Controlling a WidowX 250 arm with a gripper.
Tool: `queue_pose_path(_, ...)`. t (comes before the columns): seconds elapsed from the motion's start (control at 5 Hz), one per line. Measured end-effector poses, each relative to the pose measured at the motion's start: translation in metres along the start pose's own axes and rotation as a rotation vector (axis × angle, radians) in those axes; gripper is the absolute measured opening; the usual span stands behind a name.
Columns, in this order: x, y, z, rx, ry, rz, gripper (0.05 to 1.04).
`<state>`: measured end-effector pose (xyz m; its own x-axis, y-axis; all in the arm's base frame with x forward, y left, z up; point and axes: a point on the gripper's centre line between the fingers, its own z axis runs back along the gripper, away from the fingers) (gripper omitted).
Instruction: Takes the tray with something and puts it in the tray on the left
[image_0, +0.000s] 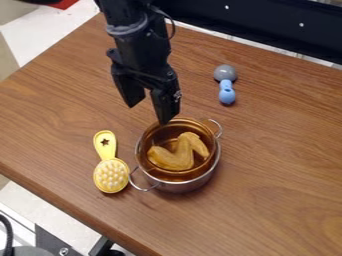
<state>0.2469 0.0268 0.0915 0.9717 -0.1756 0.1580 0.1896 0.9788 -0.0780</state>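
Observation:
The black gripper (149, 111) hangs above the table, just behind and left of the pot, its two fingers apart and nothing between them. Its right finger tip is over or close to the pot's back rim; whether they touch I cannot tell. A silver metal pot (182, 187) with two wire handles stands near the middle of the table. Inside it sits an amber bowl-like container (160, 133), and in that lies a tan toy shaped like a chicken wing (175, 157).
Left of the pot lies a yellow brush (111, 175) with pale bristles, close to the left handle. A blue and grey scoop-like utensil (227, 94) lies farther back on the right. The wooden table (280, 150) has its edge along the lower left, and a dark rail (267, 25) runs behind.

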Motion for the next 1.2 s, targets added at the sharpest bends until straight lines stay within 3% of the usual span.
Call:
queue_pose_path(0.4, -0.002, -0.008, -0.001, 0.008, 0.035, -0.068, 0.999)
queue_pose_path(0.6, 0.008, -0.023, 0.003, -0.011, 0.020, -0.125, 0.999)
queue_pose_path(0.8, 0.016, -0.049, 0.000, -0.001, 0.012, -0.193, 0.999)
queue_pose_path(1.2, 0.063, -0.091, -0.018, 0.070, 0.032, -0.175, 0.999)
